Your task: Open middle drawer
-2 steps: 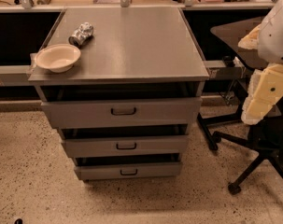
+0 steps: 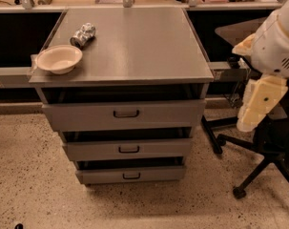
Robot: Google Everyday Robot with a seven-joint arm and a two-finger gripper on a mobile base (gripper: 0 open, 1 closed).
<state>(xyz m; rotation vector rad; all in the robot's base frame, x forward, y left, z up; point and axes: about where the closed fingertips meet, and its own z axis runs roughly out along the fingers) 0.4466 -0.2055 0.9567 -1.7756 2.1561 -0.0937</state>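
Gripper (image 2: 259,103) hangs right of the cabinet; open. Middle drawer (image 2: 91,150) lies lower-left (long axis horizontal), well apart.

desk (image 2: 134,42): pale bowl (image 2: 59,58) at front-left corner, crumpled silver object (image 2: 83,35) just behind it, apart | below: top drawer (image 2: 87,116), bottom drawer (image 2: 101,175) | right: black office chair (image 2: 277,142) on speckled floor (image 2: 29,190), behind the gripper (image 2: 261,104) at the right edge

White arm (image 2: 277,42) at right edge, bent downward, cream gripper (image 2: 258,104) hanging below it
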